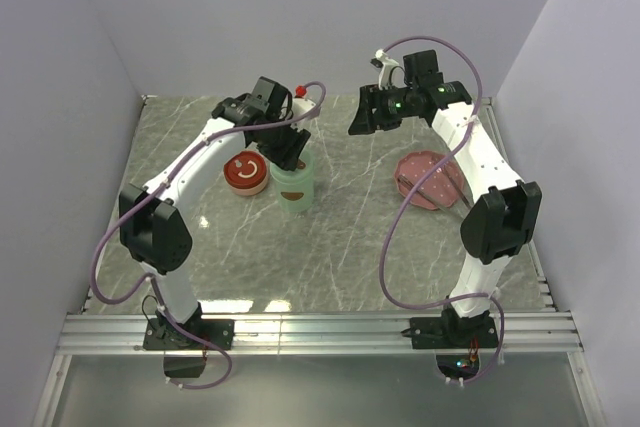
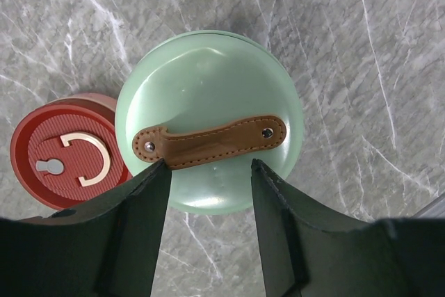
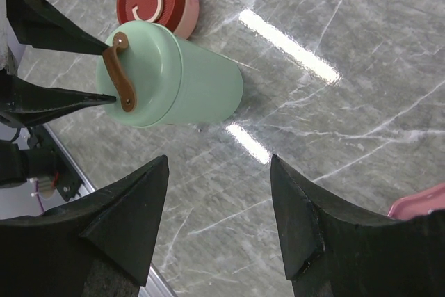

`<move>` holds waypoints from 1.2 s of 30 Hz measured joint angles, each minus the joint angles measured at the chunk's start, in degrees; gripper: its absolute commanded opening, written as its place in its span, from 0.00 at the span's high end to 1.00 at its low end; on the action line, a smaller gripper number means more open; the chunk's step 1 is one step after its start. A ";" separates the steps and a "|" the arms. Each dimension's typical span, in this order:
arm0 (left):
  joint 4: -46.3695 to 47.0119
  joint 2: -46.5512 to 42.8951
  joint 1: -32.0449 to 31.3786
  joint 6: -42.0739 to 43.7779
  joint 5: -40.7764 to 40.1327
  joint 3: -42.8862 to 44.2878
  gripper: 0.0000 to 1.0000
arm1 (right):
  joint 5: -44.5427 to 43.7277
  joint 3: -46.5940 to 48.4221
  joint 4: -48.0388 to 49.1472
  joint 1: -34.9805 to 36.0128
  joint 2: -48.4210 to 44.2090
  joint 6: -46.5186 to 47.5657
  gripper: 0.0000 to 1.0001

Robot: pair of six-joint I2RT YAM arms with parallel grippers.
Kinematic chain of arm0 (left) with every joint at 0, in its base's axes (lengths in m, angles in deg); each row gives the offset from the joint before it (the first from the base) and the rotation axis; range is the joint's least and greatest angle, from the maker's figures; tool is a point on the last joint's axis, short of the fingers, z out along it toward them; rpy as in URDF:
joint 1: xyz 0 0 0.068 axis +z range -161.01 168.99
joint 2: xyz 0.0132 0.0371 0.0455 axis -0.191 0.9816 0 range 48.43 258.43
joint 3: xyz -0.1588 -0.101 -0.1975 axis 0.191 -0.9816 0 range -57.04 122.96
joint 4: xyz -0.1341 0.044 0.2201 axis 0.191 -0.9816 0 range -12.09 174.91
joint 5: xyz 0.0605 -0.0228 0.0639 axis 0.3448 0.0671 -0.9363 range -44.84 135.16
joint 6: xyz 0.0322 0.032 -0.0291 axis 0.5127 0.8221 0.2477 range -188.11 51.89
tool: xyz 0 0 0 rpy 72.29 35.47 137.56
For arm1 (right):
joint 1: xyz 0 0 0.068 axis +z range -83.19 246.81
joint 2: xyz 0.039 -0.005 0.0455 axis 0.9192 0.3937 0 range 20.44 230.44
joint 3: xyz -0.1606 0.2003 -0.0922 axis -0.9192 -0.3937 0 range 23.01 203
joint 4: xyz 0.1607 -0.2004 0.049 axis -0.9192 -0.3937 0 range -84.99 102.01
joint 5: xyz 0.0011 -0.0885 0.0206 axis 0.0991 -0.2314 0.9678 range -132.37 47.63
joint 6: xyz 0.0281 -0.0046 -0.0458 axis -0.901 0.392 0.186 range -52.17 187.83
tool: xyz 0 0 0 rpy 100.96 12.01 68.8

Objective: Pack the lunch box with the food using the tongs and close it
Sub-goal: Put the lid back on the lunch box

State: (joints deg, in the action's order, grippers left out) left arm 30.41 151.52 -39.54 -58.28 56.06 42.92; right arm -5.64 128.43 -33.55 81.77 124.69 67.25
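Black fingers of your left gripper [image 2: 208, 166] stand apart and empty, just over the brown strap [image 2: 208, 140] on the lidded mint-green lunch box [image 2: 208, 74], with a red-lidded tub [image 2: 66, 158] just beside it. Your right gripper [image 3: 219, 161] hangs open and empty, well apart. The box looks shut. You cannot tell whether it is packed: tongs but no food can be made out on the pink plate [image 1: 410, 165].

White arms, black joints
The left arm [image 1: 190, 162] and right arm [image 1: 478, 152] are showing white links; lilac cables [image 1: 384, 247] are looping along them, black wedge-shaped jaws are looking matte, and a green light [image 1: 398, 103] is glowing.
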 measured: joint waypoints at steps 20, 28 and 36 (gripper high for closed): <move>-10.91 7.85 -1.09 0.02 -1.90 22.03 0.43 | 0.83 -0.02 -0.50 -0.13 -0.02 0.68 0.31; -8.09 6.82 -1.51 0.57 -1.40 12.98 0.42 | 0.85 -0.02 -0.70 -0.13 -0.02 0.87 0.31; 0.11 2.82 -1.62 1.77 -2.08 3.69 0.44 | 0.85 -0.04 -0.85 -0.13 -0.02 1.29 0.31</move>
State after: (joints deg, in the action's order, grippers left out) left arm 30.52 154.34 -41.16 -56.51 53.98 46.62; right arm -4.78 128.39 -34.40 81.64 124.66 68.54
